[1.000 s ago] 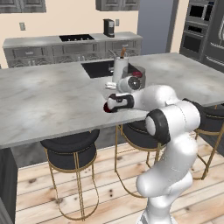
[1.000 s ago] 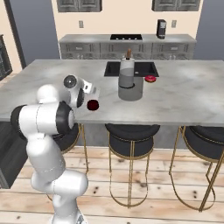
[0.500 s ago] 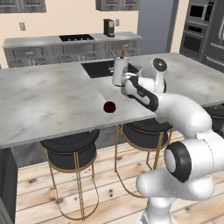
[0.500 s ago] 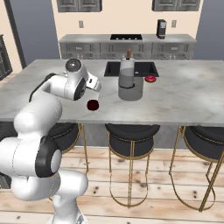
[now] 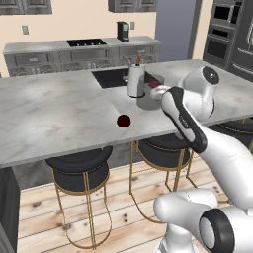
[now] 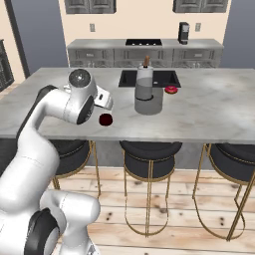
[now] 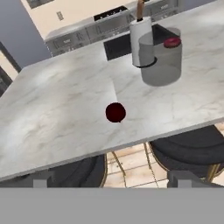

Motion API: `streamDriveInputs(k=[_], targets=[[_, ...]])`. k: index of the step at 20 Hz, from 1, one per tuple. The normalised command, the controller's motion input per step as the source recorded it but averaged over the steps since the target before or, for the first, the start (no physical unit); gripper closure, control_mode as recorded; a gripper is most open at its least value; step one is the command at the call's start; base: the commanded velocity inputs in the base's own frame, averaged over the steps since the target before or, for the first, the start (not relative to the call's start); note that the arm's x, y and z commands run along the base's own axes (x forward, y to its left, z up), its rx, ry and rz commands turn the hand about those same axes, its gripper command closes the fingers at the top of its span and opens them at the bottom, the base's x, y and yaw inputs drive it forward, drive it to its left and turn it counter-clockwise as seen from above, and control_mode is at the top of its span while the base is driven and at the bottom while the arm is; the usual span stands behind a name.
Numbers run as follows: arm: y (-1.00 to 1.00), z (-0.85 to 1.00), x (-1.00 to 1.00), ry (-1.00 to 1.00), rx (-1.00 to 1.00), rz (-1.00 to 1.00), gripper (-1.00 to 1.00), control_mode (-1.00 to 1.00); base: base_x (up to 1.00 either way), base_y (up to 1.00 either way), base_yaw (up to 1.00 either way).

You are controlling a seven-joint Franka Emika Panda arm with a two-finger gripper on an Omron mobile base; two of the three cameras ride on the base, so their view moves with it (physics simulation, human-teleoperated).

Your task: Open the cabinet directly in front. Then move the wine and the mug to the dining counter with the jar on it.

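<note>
Only the mug looks delivered: the mug [image 5: 123, 120] sits alone near the front edge of the dining counter [image 5: 44, 113], and what seems to be a paper towel holder stands touching the jar [image 5: 149, 96], toward the sink. The gripper [image 6: 104, 99] hangs in front of the counter, jaws spread wide and empty. Judging by this, the wine still has to be fetched.

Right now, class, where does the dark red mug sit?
The mug sits alone on the dining counter near its front edge above the stools, left of the grey jar in both base views.
</note>
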Motion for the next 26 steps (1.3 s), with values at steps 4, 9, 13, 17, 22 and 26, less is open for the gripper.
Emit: streamDriveInputs(k=[4, 9, 13, 17, 22, 26], targets=[[0.08, 0.34, -1.0, 0.28, -0.12, 0.11, -1.0, -1.0, 0.0, 0.0, 0.0], [0.1, 0.18, -0.74, 0.25, -0.1, 0.06, -1.0, -1.0, 0.0, 0.0, 0.0], [0.0, 0.0, 0.0, 0.0, 0.0, 0.0, -1.0, -1.0, 0.0, 0.0, 0.0], [0.0, -0.09, -0.23, 0.07, 0.0, 0.0, -1.0, -1.0, 0.0, 0.0, 0.0], [0.01, -0.06, -0.13, 0.03, 0.0, 0.01, -1.0, 1.0, -0.68, 0.27, 0.06], [0.0, 0.0, 0.0, 0.0, 0.0, 0.0, -1.0, 1.0, -0.4, 0.94, 0.07]])
